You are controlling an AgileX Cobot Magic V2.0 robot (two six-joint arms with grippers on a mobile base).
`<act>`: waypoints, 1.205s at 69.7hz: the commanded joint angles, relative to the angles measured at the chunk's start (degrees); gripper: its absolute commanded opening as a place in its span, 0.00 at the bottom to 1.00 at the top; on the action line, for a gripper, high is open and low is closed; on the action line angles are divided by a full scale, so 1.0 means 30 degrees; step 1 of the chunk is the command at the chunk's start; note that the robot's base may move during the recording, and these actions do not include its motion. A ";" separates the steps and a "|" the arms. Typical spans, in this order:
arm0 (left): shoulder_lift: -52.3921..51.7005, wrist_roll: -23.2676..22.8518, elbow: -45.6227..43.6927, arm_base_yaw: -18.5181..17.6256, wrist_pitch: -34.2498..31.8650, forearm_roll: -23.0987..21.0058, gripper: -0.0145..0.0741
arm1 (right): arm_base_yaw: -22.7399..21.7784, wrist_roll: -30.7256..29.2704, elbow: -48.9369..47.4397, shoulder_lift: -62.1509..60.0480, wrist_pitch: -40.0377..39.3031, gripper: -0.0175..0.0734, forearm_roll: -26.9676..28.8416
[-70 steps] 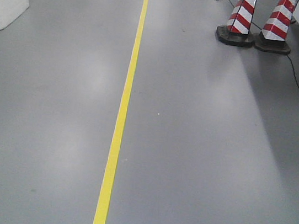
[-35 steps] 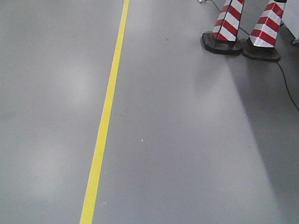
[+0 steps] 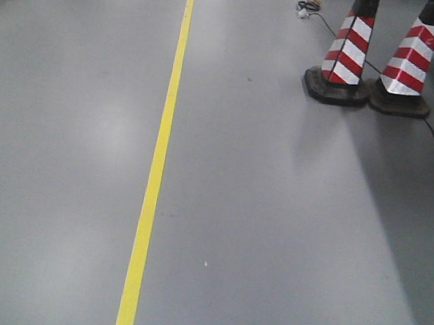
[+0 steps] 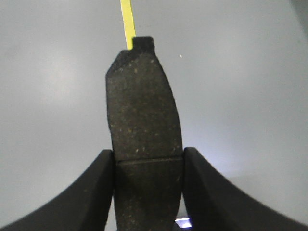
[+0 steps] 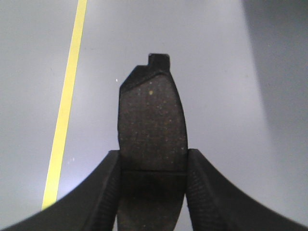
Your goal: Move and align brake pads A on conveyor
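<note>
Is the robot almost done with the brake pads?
Picked up: the left hand is shut on the left pad, the right hand on the right pad. In hand: both pads hang over the grey floor with its yellow line. Left: no conveyor shows in any view, so setting them down and lining them up is not yet done.

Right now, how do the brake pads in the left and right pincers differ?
The left brake pad, in the left pincer, looks greyer; the right brake pad, in the right pincer, looks browner with a yellow fleck. The yellow floor line passes behind the left brake pad but runs clear of the right one. Both are gripped at the groove, tab outward.
</note>
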 commanded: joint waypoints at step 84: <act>0.0006 -0.0154 -0.0498 -0.0030 -0.1347 -0.0244 0.16 | -0.0056 0.0000 -0.0556 -0.0037 -0.1398 0.20 -0.0104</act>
